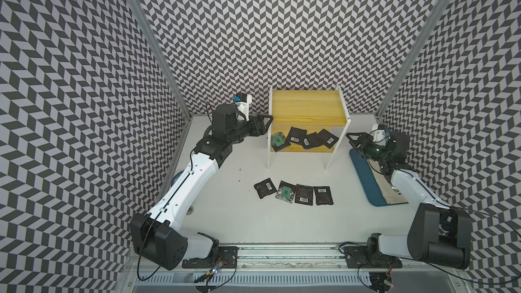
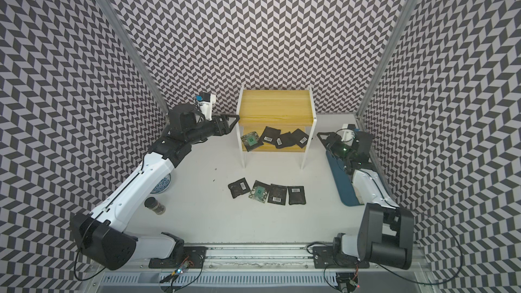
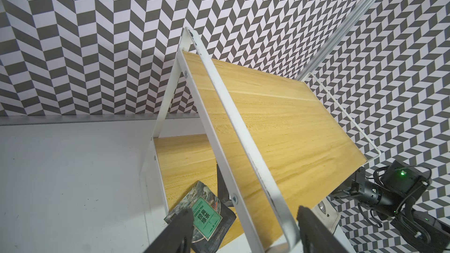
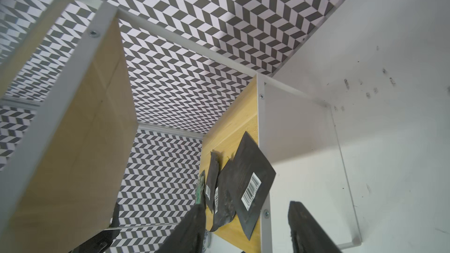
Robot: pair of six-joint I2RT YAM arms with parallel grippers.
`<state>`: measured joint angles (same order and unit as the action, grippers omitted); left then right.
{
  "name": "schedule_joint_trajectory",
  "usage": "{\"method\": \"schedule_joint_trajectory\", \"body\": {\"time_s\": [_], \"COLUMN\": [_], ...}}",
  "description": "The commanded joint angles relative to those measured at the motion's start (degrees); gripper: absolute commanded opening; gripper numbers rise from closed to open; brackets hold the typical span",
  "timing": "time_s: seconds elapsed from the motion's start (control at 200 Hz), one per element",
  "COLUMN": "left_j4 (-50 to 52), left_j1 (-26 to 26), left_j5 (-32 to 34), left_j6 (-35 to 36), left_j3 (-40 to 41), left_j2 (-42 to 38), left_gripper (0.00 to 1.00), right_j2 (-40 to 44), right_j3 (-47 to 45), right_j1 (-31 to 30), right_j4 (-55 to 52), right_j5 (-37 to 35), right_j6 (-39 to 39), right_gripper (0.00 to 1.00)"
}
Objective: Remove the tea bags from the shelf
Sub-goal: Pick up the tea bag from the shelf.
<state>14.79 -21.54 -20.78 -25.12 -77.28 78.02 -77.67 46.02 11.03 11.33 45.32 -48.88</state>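
The shelf [image 1: 307, 105] [image 2: 276, 105] stands at the back, its upper yellow board bare. On its lower board lie several tea bags: a green-faced one [image 1: 278, 139] [image 3: 207, 215] at the left, and black bar-coded ones [image 1: 297, 135] [image 1: 327, 138] [image 4: 250, 178]. Several more tea bags [image 1: 265, 188] [image 1: 323, 195] lie in a row on the table in front. My left gripper [image 1: 266, 121] [image 3: 243, 227] is open at the shelf's left side, with the white side rail showing between its fingers. My right gripper [image 1: 352, 139] [image 4: 246, 227] is open at the shelf's right side, level with the lower board.
A dark blue tray [image 1: 363, 181] with a beige cloth [image 1: 392, 193] lies under the right arm. A blue-and-white bowl [image 2: 163, 186] and a dark jar [image 2: 155, 205] sit beside the left arm. Patterned walls close in the back and both sides.
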Motion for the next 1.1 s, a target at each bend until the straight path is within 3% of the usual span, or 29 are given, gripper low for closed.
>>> {"method": "schedule_joint_trajectory", "body": {"time_s": [0.0,0.396,0.921,1.097], "left_j4": [-0.2,-0.1,0.2,0.1], "left_j1": [-0.6,-0.6,-0.6,-0.6], "left_j5": [-0.6,0.4,0.2,0.3], "left_j6": [0.8,1.2,1.2,1.0], "left_j3": [-1.8,-0.2,0.3,0.9], "left_j2": [1.5,1.9,1.4,1.2], "left_gripper": [0.68,0.58,0.58,0.58], "right_j2": [-2.0,-7.5,-11.1,-12.7], "right_j3": [0.4,1.5,2.1,3.2], "right_j1": [-0.7,-5.5,-8.0,-8.0], "right_j4": [7.5,10.4,12.2,13.0], "right_j5": [3.0,1.4,-0.6,-0.8], "right_j6": [-2.6,-3.3,-4.0,-4.5], "right_gripper": [0.59,0.57,0.52,0.45]}}
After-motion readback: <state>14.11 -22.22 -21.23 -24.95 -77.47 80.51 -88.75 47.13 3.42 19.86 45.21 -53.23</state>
